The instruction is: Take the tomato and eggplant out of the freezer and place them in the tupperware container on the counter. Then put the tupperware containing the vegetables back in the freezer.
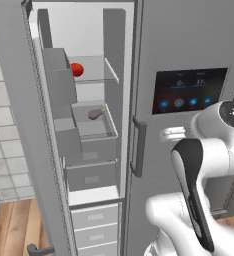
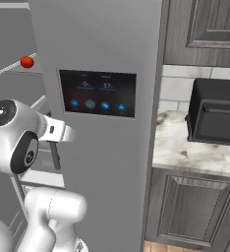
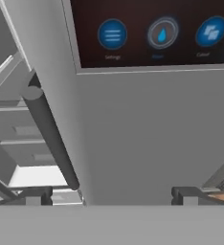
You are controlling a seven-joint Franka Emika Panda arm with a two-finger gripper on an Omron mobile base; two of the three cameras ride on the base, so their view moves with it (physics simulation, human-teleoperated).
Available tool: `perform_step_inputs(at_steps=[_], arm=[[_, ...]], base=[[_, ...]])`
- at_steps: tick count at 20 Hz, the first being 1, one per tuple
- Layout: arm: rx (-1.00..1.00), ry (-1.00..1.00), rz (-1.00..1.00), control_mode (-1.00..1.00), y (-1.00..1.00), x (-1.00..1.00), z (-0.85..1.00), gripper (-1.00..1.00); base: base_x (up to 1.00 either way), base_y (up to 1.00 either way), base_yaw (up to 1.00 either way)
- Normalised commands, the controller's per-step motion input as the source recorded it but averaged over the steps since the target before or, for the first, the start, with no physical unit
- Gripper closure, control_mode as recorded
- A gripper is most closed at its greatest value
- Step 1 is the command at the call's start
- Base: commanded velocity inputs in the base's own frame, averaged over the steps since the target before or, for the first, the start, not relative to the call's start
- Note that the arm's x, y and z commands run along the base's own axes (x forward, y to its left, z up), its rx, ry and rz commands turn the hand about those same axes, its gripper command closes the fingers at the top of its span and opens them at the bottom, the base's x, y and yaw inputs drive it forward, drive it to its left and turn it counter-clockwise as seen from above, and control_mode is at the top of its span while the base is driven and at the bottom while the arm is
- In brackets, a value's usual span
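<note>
Nearest, the claw (image 3: 111, 195) hangs spread and empty, facing the shut door beside its handle (image 3: 50, 139), so with the tomato (image 1: 77, 69) and eggplant (image 1: 94, 114) on 2 freezer (image 1: 114, 60) shelves off to its left, step 1, closing the open door, looks ahead.

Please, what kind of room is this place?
Most likely a home kitchen: a tall grey freezer stands with one door open, a marbled counter over dark cabinets carries a black microwave, and the wall is tiled.
</note>
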Motion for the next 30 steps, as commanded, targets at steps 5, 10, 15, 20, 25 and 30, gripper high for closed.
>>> perform_step_inputs(at_steps=[5,10,15,20,25,30], arm=[[0.0,0.0,0.0,1.0,0.0,-0.05,0.0,-1.0],[0.0,0.0,0.0,1.0,0.0,0.0,0.0,-1.0],[0.0,0.0,0.0,1.0,0.0,0.0,0.0,-1.0],[0.0,0.0,0.0,1.0,0.0,0.0,0.0,-1.0],[0.1,0.0,0.0,-1.0,0.0,0.13,0.07,-1.0],[0.26,-0.06,0.0,-1.0,0.0,0.04,0.35,-1.0]], base=[[-0.18,0.12,0.0],[0.0,0.56,0.0],[0.1,0.6,0.0],[0.3,0.17,-0.01],[0.14,0.0,-0.01],[0.0,0.0,0.0]])
